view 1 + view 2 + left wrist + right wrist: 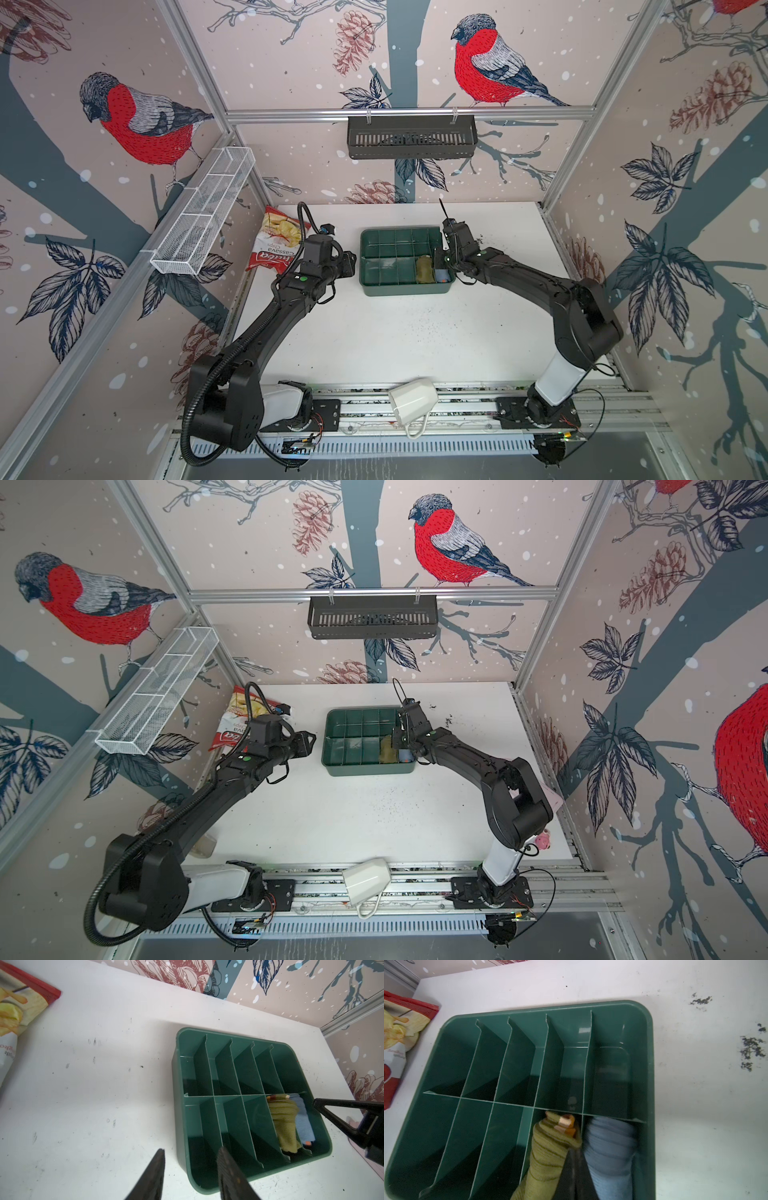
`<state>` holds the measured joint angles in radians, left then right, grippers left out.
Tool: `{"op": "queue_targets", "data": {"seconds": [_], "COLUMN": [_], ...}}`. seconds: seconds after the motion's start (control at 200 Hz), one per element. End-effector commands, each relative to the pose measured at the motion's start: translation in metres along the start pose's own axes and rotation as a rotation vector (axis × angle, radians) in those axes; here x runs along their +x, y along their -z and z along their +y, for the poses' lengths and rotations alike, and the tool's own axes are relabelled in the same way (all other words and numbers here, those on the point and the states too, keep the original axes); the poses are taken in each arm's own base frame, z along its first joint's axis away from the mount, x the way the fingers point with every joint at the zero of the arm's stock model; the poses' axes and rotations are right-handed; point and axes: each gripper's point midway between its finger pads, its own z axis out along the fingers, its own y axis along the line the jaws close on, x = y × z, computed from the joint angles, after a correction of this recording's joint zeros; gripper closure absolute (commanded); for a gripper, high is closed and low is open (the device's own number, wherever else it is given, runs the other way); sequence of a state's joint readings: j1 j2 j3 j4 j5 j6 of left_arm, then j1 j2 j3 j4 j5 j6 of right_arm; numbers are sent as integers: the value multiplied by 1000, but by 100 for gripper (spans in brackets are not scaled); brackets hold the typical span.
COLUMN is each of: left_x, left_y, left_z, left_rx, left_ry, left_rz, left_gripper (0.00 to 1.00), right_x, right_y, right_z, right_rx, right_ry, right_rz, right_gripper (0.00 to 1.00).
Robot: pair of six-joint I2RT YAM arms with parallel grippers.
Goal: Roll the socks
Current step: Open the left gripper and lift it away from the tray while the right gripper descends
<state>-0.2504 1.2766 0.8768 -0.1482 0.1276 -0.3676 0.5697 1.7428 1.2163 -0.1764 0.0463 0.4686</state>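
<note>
The right arm bends in over a dark green, rigid plastic divider tray (405, 291). The right gripper (574, 1157) is clenched on nothing, with its tips down at the tray's right end. The olive-green ribbed knit socks (548, 1157), rolled with an orange-and-cream cuff peeping out, sit in the near row's second compartment from the right. A soft blue-grey sock roll (610, 1147) fills the end one. The left gripper (191, 1149) hovers just beside the tray's left wall, fingers parted and empty.

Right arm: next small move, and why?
Probably lift the right gripper clear of the tray: its jaws look shut and empty, and the rolled socks already sit in a compartment beside the blue-grey roll, so nothing there seems left to do.
</note>
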Motion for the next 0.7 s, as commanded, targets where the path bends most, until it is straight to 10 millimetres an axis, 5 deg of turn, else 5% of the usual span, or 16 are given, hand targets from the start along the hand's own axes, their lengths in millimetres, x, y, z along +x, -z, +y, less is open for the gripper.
{"op": "queue_targets", "data": {"seconds": [0.0, 0.695], "left_x": [-14, -18], "left_y": [-3, 12], "left_z": [-4, 18], "left_rx": [30, -30], "left_ry": [-3, -23], "left_rz": [-60, -139], "left_gripper": [57, 55], "right_x": [2, 21], "right_y": [-5, -39], "right_z": [-4, 5], "right_rx": [51, 80], "right_ry": [5, 30], "right_rz": [16, 108], "right_gripper": [97, 97]}}
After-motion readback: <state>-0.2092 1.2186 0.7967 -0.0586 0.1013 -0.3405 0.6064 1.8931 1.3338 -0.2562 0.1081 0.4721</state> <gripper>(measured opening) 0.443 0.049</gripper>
